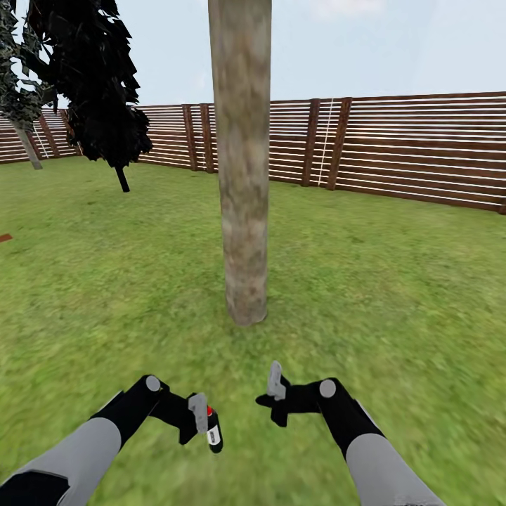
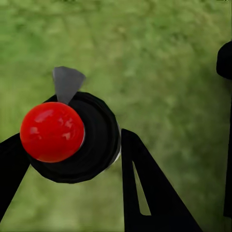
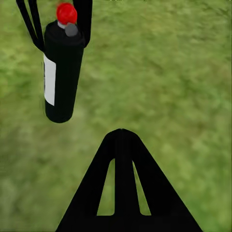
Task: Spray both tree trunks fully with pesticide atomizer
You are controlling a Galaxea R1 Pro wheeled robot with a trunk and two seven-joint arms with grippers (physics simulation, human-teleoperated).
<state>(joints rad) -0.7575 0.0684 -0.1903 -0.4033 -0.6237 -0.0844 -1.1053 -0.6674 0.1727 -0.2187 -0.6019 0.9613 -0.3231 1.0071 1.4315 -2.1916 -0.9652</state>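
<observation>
The small dark cylindrical pesticide atomizer [image 1: 213, 429] sits at the lower centre-left of the head view, held clear of the blurry green grass floor [image 1: 393, 302] by the left black gripper [image 1: 204, 424]. The bottle body is black, with a white rectangular label patch on its side, a red rounded cap on top and a small grey spray nozzle beside the cap. In the right wrist view the atomizer [image 3: 63, 72] hangs at the upper left of the frame, its white label facing left; no writing or brand can be read on it. In the left wrist view the atomizer [image 2: 72, 137] is seen from above: red cap centre-left, black shoulder ring around it, grey nozzle projecting toward the top of the frame.

The left gripper's fingers [image 2: 145, 193] stand on either side of the bottle and pinch it. The right black gripper [image 1: 275, 393] is at the lower centre-right of the head view, near the left one but apart from it, holding nothing; its fingers are pressed together.

The thick mottled grey-beige tree trunk [image 1: 242, 161] rises at the centre of the head view, rooted in the grass just beyond both grippers. A brown horizontal-slat wooden fence [image 1: 422, 147] runs across the middle background. A dark-leaved tree [image 1: 98, 77] stands at the upper left.
</observation>
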